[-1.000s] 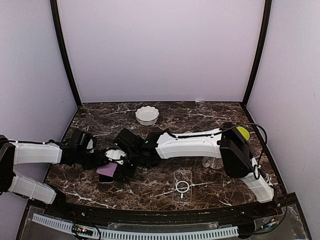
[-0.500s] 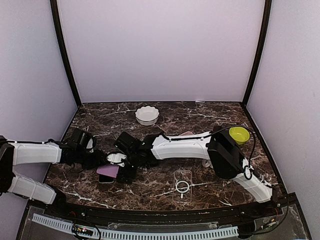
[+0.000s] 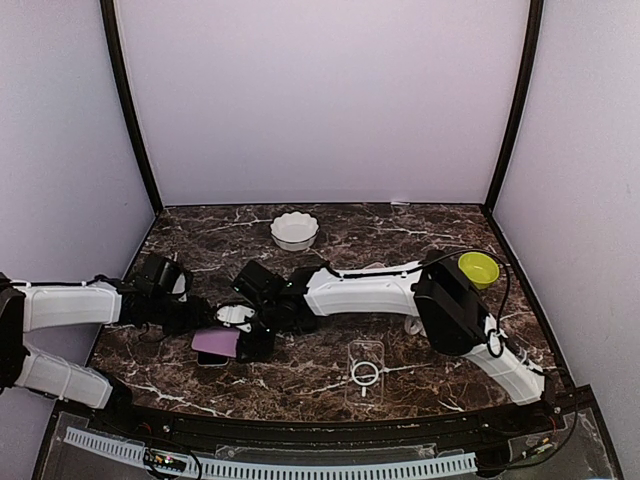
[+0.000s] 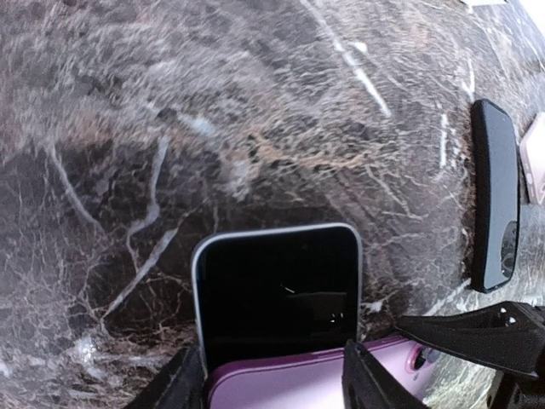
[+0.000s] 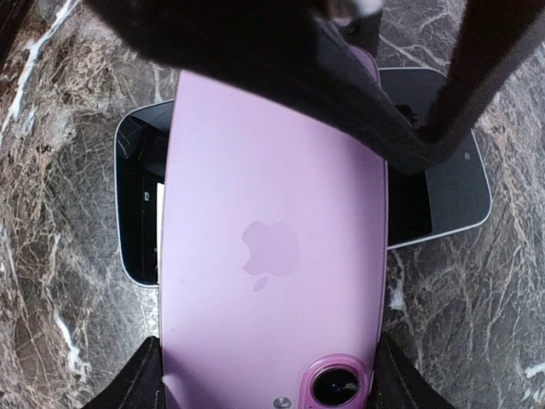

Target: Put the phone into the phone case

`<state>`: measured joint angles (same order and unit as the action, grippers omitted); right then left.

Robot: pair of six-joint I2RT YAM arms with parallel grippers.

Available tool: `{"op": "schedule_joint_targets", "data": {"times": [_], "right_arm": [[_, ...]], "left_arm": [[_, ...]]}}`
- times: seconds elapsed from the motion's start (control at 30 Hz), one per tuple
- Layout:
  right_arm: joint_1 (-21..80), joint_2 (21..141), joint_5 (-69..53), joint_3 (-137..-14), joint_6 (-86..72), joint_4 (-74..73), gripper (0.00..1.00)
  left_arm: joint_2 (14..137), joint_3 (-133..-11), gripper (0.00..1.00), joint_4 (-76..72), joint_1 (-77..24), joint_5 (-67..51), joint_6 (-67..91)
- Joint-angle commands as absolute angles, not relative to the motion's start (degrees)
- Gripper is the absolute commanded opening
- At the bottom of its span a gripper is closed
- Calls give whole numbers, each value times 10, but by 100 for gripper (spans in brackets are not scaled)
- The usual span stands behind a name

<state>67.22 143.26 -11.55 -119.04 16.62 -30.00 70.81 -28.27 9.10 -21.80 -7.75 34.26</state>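
From above, the pink phone sits low over the near left part of the marble table, between the left gripper coming in from the left and the right gripper reaching across from the right. Its long axis runs roughly left to right. The clear phone case, marked with a white ring, lies flat near the front edge, well apart to the right. A white bowl stands far back and a yellow bowl far right.

In the left wrist view, a strip of the pink phone fills the bottom edge between the two fingers. The jaws stand partly open with the phone's end at them, but I cannot tell whether they grip it. Beyond the phone lies a dark phone with a pale rim, face up on the table. A black slab lies off to the right.

In the right wrist view, the pink phone shows its back face up, crossing over the dark phone at a right angle. The Apple logo is the only marking, and no writing can be read. The camera lens is at the end nearest this gripper, whose half-closed jaws press both long edges there.
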Motion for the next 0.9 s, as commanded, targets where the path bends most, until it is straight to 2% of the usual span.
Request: {"op": "schedule_joint_targets", "data": {"times": [0.0,0.27,0.47,0.77,0.87], "right_arm": [[669,1408,-125,-1159,161,-311,48],[650,1320,-195,-1091,91,-292,37],[621,1252,-246,-1019,11,-289,29],[586,1142,-289,-914,-73,-285,26],[586,1115,-294,-897,-89,-294,26]], "left_arm": [[674,-315,60,120,-221,-70,329],[564,-354,69,158,-221,-36,288],[505,-378,70,136,-242,-123,155],[469,-406,73,138,-419,-222,-177],[479,-395,75,151,-478,-175,-281]]}}
